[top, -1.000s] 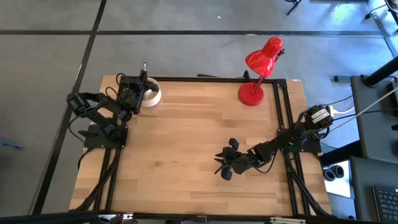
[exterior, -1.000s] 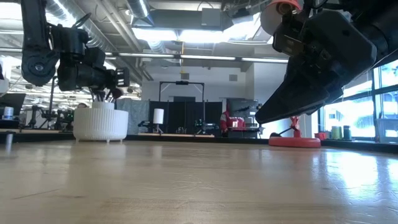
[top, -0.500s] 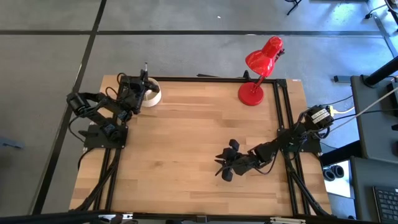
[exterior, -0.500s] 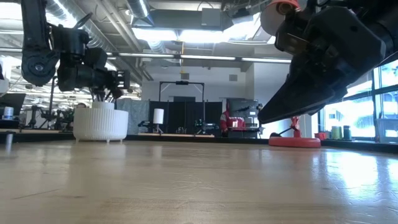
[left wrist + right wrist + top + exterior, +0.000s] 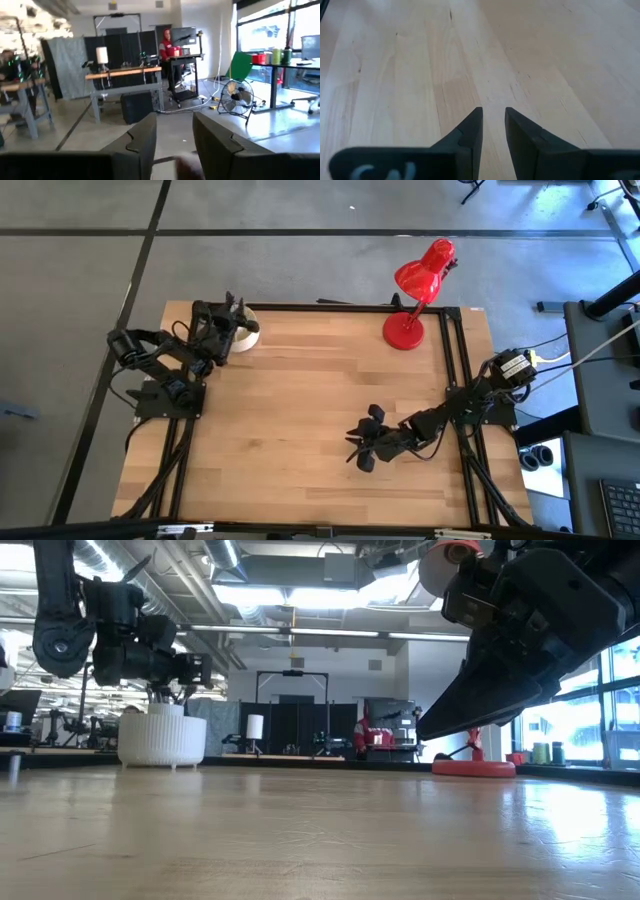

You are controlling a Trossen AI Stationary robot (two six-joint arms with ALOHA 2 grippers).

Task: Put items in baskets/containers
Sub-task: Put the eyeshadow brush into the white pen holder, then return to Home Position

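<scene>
The cream-white ribbed cup [image 5: 246, 338] stands at the table's far left corner, and in the low view [image 5: 162, 740] dark brush ends [image 5: 166, 695] stick up out of it. My left gripper [image 5: 238, 316] hovers just over the cup, about level and pointing past the table's far edge [image 5: 200, 668]. Its fingers are open and a blurred brownish-pink thing shows low between them [image 5: 174, 137]. My right gripper [image 5: 362, 438] hangs above bare wood right of the table's middle, toward the near edge. It slants down with a narrow gap between its fingers, and that gap is empty [image 5: 493, 125].
A red desk lamp stands on its round base [image 5: 404, 331] at the far right of the table [image 5: 475, 767]. Bare wood [image 5: 300, 400] stretches between the two arms. A black frame rail [image 5: 330, 307] runs along the far edge.
My left gripper has stayed over the cup, rolled a little and opened. The thin brush handle that stuck out past its fingers toward the far edge in the high view no longer shows there. My right arm has kept still.
</scene>
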